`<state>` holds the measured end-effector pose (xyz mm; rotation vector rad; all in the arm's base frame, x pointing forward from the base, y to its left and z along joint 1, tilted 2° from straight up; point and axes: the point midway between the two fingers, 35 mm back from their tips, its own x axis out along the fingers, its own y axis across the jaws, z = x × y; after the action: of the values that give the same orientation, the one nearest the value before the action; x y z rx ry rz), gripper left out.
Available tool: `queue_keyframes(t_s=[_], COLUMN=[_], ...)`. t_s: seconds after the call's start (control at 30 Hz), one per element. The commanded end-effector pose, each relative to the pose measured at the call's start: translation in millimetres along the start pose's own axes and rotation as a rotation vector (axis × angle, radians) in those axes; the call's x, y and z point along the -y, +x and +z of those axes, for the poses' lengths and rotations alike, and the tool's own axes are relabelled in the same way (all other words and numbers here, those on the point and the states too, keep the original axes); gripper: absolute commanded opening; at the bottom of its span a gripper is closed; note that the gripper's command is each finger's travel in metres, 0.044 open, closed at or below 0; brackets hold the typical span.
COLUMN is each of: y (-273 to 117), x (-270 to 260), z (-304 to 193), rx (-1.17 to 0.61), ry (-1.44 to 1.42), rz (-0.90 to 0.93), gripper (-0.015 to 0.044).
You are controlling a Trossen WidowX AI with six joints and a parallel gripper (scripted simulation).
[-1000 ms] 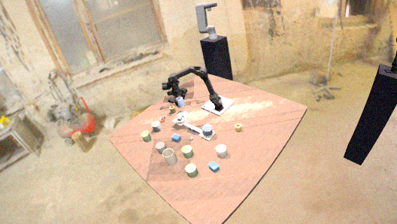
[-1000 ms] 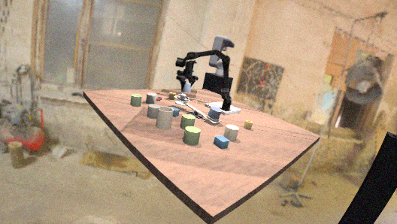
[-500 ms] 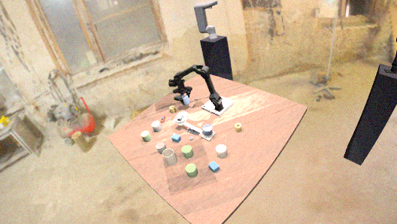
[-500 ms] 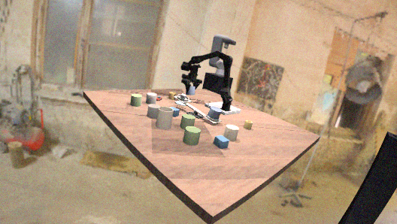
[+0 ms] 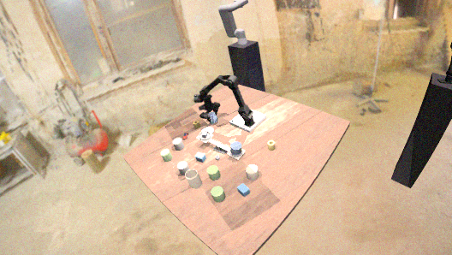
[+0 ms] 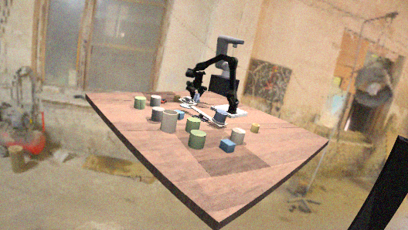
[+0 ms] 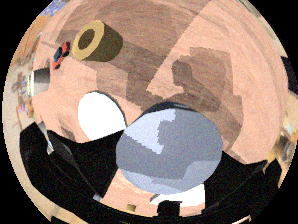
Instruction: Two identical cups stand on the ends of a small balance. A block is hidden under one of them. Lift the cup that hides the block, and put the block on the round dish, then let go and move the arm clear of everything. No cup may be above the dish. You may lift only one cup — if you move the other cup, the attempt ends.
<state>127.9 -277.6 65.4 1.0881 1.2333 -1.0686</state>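
My gripper [image 5: 211, 115] [image 6: 196, 93] [image 7: 168, 137] is shut on a blue-grey cup [image 5: 213, 118] [image 6: 197, 97] [image 7: 170, 152], held beyond the left end of the white balance [image 5: 221, 147] [image 6: 202, 113]. The other blue cup [image 5: 235, 148] [image 6: 220, 116] stands on the balance's right end. No cup stands on the left end; a small dark patch shows there, too blurred to identify as the block. A white round dish [image 7: 99, 116] lies just left of the held cup in the wrist view. The held cup's height above the table is hard to tell.
A yellow hollow cylinder [image 5: 196, 124] [image 7: 114, 44] and a red toy car [image 5: 185, 136] [image 7: 61, 55] lie beyond the balance. Several green and grey cylinders, a hollow beige cup [image 5: 193, 180] [image 6: 168, 123] and blue blocks stand on its near side. Another yellow cylinder [image 5: 271, 145] [image 6: 255, 128] stands right.
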Motion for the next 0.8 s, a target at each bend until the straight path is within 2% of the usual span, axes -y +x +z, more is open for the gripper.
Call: queue_keyframes(t_s=[0.0,0.33,0.77], y=[2,18,13], x=[-1,-1,0], z=[2,2,2], rx=[0.010,0.010,0.007], ry=[-0.006,-0.006,-0.002], rz=[0.006,0.007,0.002], gripper=[0.0000,0.0000,0.0341])
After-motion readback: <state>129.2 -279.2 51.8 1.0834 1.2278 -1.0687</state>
